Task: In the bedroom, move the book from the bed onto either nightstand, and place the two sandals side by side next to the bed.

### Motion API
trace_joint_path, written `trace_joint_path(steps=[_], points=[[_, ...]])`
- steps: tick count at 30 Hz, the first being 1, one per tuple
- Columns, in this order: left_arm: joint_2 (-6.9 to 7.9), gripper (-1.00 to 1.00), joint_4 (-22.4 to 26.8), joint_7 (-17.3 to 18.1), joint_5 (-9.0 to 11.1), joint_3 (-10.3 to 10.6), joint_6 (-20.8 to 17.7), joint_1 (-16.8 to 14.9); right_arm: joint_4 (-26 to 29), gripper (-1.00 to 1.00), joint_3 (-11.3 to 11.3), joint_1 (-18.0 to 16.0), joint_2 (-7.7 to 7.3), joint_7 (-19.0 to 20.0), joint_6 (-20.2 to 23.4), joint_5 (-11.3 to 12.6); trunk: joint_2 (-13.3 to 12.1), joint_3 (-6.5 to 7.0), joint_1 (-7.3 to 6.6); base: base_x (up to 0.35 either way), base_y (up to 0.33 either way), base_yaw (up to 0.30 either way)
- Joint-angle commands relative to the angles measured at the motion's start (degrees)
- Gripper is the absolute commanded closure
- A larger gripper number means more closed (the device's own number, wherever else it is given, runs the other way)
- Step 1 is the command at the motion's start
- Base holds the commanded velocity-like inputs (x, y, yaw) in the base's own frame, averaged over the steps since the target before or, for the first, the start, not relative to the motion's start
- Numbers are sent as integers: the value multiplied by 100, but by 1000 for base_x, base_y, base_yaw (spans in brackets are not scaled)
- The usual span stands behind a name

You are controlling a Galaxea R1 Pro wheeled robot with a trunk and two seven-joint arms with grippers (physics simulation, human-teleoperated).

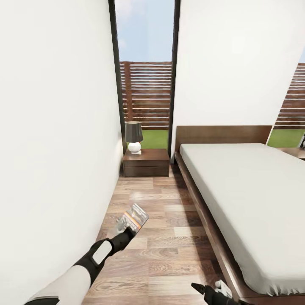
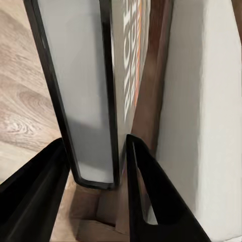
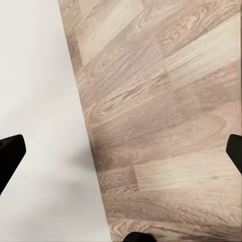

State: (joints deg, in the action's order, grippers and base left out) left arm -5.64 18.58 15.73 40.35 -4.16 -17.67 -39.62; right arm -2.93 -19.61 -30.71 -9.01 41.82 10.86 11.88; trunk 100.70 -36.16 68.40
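Book (image 2: 91,96) between left end effector (image 2: 96,176) fingers; nightstand (image 1: 146,162) ahead in head view.

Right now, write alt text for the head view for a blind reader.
The left gripper holds the book above the wood floor in a narrow aisle between a white wall and the bed. Ahead, a nightstand with a lamp stands below a tall window.

Bright, even daylight comes through the window (image 1: 146,84), with soft glare on the wood floor (image 1: 161,203), a faint shadow along the bed (image 1: 245,199) frame, sharp flat rendering, and wide-angle stretching of walls at the head view's edges.
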Motion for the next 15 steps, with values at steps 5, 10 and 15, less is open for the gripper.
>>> trace_joint_path(steps=[5,10,15], points=[[-73,100,212,-500,35,-41,-61,-2,-14,-100,-8,74,14,-47,-131,171,3,-6,-1,0,0,0],[-75,100,264,-666,41,-41,-74,-2,-20,-100,-8,110,50,-150,-168,193,3,-6,-1,0,0,0],[-65,100,282,-717,49,-45,-93,-2,-22,-100,-7,224,132,-284,-201,194,3,-6,-1,0,0,0]])
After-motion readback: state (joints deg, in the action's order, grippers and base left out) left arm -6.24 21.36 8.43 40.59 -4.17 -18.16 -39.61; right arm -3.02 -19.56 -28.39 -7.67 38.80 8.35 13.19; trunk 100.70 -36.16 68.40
